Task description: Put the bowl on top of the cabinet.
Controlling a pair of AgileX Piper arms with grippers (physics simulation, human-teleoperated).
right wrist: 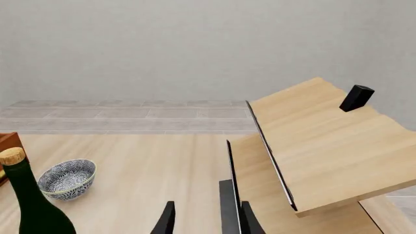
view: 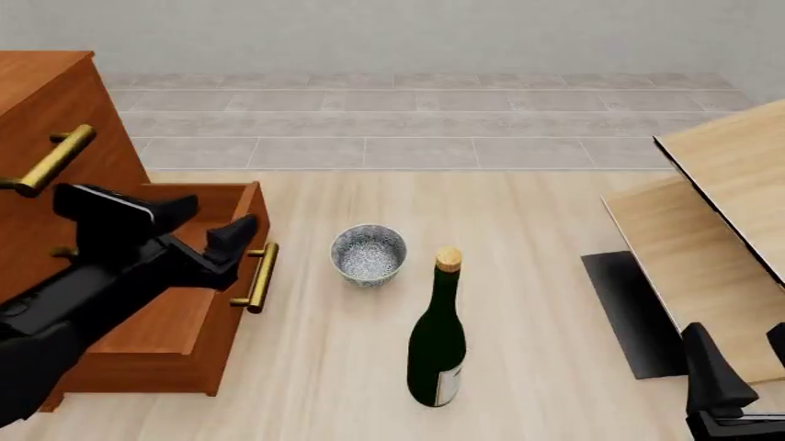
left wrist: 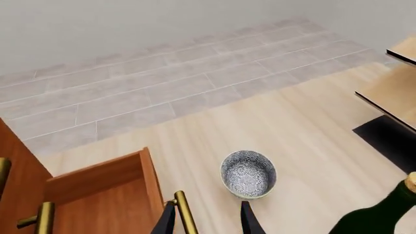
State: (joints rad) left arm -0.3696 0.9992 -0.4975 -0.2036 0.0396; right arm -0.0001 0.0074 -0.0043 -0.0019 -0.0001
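Note:
The small speckled grey-blue bowl (view: 368, 253) stands upright on the pale wood table, just right of the cabinet's pulled-out drawer (view: 184, 312). It also shows in the left wrist view as the bowl (left wrist: 248, 173) and in the right wrist view as the bowl (right wrist: 67, 178). The reddish-brown cabinet (view: 50, 110) with brass bar handles fills the left side. My left gripper (view: 209, 225) hangs open above the drawer, left of the bowl and apart from it; in the wrist view the left gripper (left wrist: 208, 222) holds nothing. My right gripper (view: 745, 354) is open at the near right, far from the bowl.
A dark green wine bottle (view: 438, 335) stands just in front of the bowl and slightly to its right. Pale light-wood panelled furniture (view: 723, 230) with a dark base takes up the right side. The drawer's brass handle (view: 256, 276) juts toward the bowl. Grey tiles lie beyond the table.

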